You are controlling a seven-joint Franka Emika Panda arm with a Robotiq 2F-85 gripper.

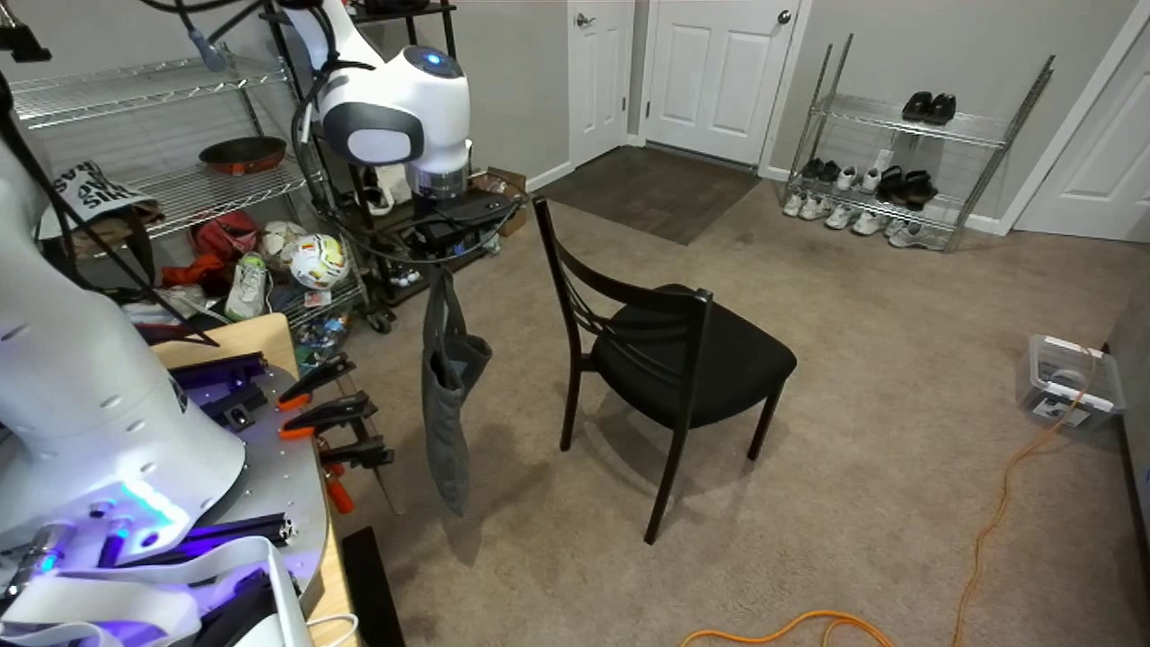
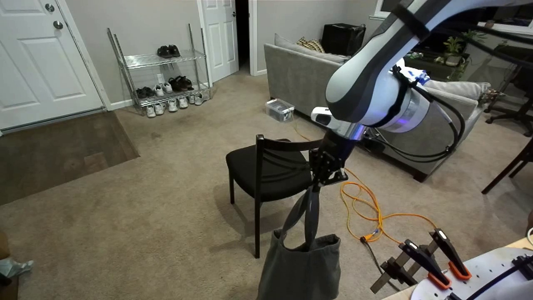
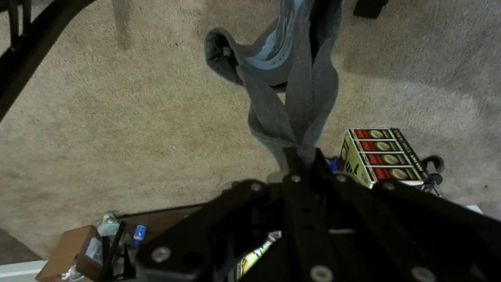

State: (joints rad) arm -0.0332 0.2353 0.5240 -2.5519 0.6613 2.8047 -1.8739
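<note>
- Gripper (image 3: 303,156): we see it closed tight on the straps (image 3: 303,105) of a gray tote bag (image 2: 302,271).
- Bag's place: in both exterior views we find it hanging, mouth gaping, below the gripper and near a black chair (image 1: 728,359), with carpet (image 1: 880,503) showing between the two in an exterior view.
- Clamps (image 1: 332,413), black with orange ends: we see them along the edge of a table (image 1: 260,337), apart from the bag.
- Orange cord (image 2: 402,214): we see it looped on the carpet near the chair.
- Printed box (image 3: 381,152): we make it out in the wrist view, right of the straps.
- Shoe rack (image 2: 141,62): we see it well apart from the bag.
</note>
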